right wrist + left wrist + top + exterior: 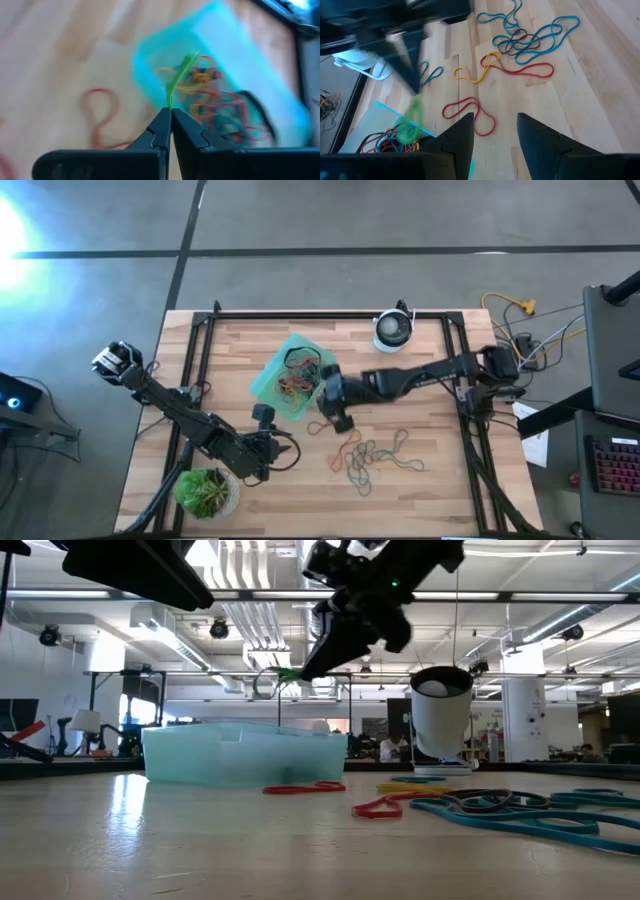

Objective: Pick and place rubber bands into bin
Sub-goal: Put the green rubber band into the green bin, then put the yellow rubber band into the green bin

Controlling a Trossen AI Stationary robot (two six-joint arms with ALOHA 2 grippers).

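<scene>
A: Rubber bands (372,456) lie loose at lower centre of the high view; more sit inside the bin (266,380).

B: And the right gripper (170,116)?

A: Clenched on a green band (179,75), hanging over the bin's near edge, centre frame.

B: The left gripper (492,125)?

A: Parted, holding nothing, lower left beside the plant (205,491).

potted plant (207,491) and white-and-black round device (393,330) on wooden table (430,490)

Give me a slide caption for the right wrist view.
Right gripper, shut on a green rubber band, above the teal bin holding other bands.
</scene>
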